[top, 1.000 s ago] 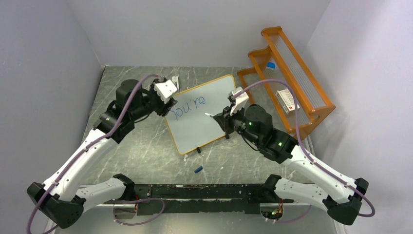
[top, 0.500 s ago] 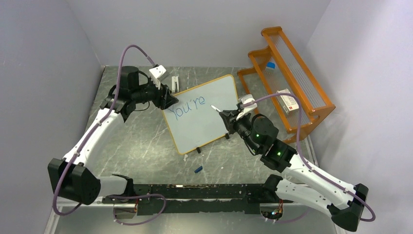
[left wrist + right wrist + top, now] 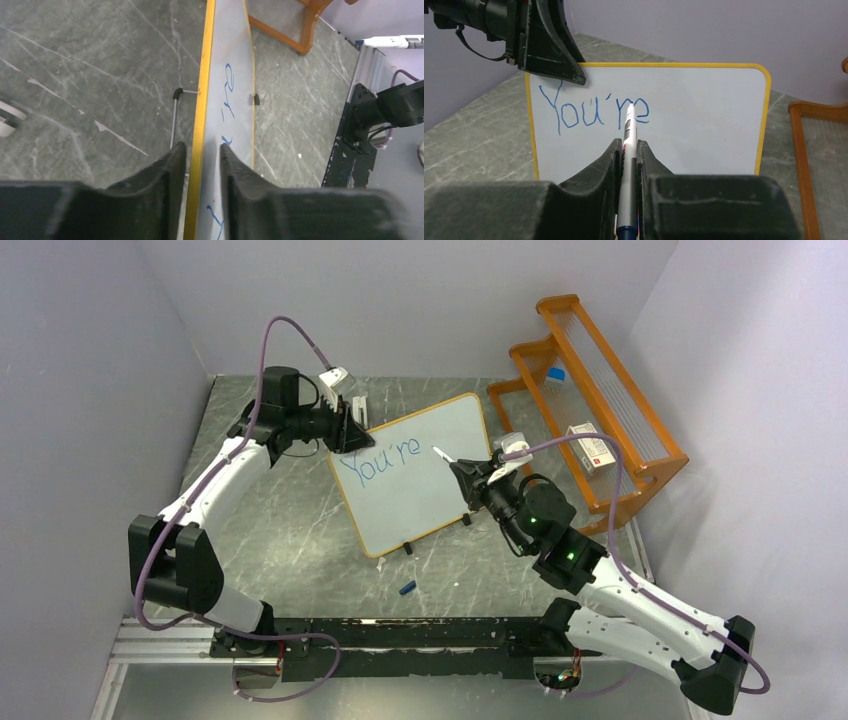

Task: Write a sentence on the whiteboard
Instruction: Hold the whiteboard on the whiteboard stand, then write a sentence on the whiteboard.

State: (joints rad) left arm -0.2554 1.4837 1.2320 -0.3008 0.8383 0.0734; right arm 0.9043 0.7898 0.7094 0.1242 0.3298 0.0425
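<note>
The right gripper (image 3: 626, 146) is clamped tight on a marker (image 3: 629, 125). The marker has a white body and sticks out straight past the fingers. Its tip points at the whiteboard (image 3: 704, 125), close to the last letters. I cannot tell if the tip touches the board.

The left gripper (image 3: 200, 150) pinches the whiteboard by its edge. One finger is on the back and one is on the front, at the corner nearest the left arm.

The whiteboard is white with round corners and a thin yellow-orange frame. It says "You're" (image 3: 594, 110) in blue. The rest of the board is blank.

The right wrist view shows the board from the front, so the word is easy to read. The left wrist view looks along the thin edge, so only bits of blue ink show, plus a small black foot (image 3: 256, 99).

The top view shows both arms and the whiteboard (image 3: 420, 490) between them, in the middle of the grey table (image 3: 290, 530). An orange rack (image 3: 600, 390) stands just beside it, and a small blue cap (image 3: 407, 587) lies near its front edge.
</note>
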